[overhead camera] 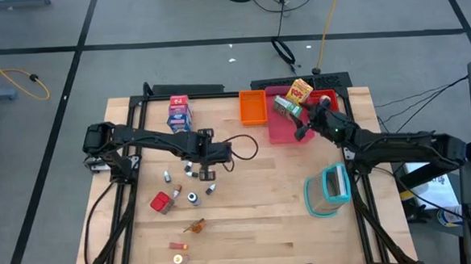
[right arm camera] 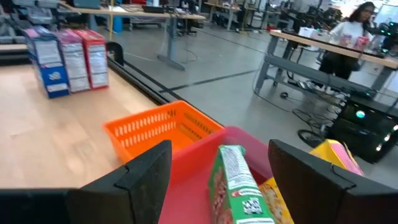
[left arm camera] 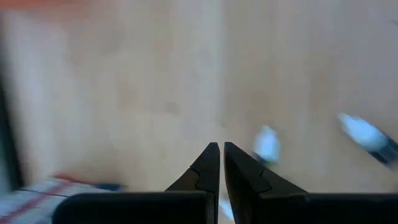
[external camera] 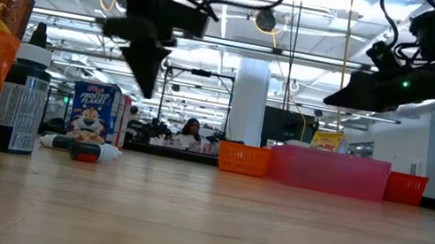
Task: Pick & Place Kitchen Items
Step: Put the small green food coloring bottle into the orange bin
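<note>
Right end effector (right arm camera: 214, 171) (fingers spread) above green carton (right arm camera: 236, 186)

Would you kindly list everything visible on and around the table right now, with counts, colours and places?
Cereal cartons: two or three, blue-white and red, standing together at the table's far left.
Orange tray: one, far edge, centre.
Pink tray: one, right of the orange tray.
Red tray: one, far right corner.
Green-labelled carton: one, in the pink tray.
Yellow carton: one, behind the green one.
Small bottles: several, mostly white-capped, scattered centre-left.
Red cube: one, near left.
Orange-brown bits: two, near edge.
Teal-rimmed container: one, clear, right side.
Person: one, at a desk beyond the table.
Left gripper: shut, above the bottles.
Right gripper: open, over the pink tray.
</note>
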